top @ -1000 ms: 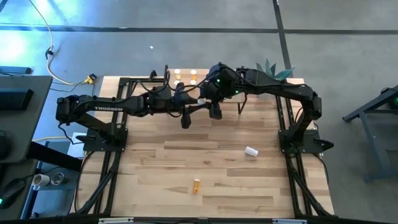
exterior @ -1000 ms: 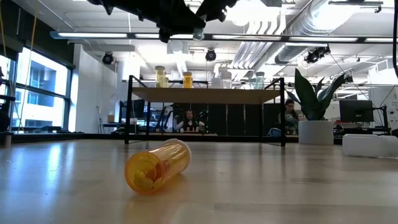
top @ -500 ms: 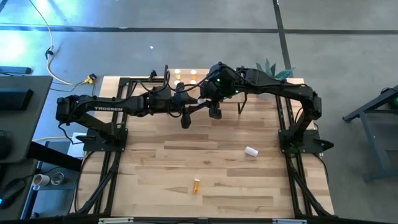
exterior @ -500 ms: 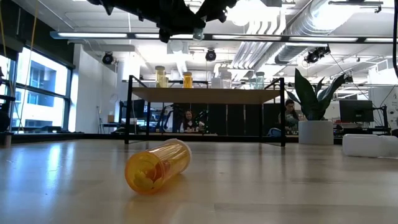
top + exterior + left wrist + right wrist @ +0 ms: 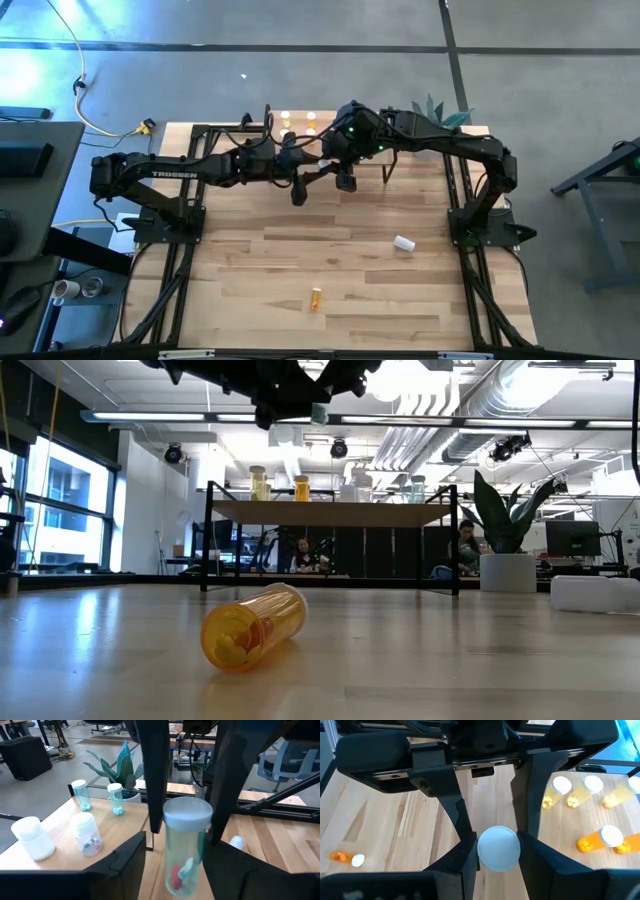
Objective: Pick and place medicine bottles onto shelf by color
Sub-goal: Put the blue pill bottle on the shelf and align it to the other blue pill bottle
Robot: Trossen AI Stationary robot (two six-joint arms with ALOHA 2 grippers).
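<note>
The right gripper [image 5: 492, 852] pinches the white cap of a clear greenish bottle [image 5: 184, 847] held high in the air in front of the shelf [image 5: 330, 512]. The left gripper [image 5: 175, 857] sits around the bottle's body with its fingers [image 5: 125, 862] spread and a gap on either side. A second ago those left fingers were closer together, while the right ones were wider; neither arm has shifted otherwise. Yellow and orange bottles [image 5: 580, 795] stand on the shelf's left part, white and greenish ones [image 5: 82, 832] on its right. Nearer, an orange bottle [image 5: 316, 297] and a white bottle [image 5: 403, 243] lie on the table [image 5: 240, 290].
</note>
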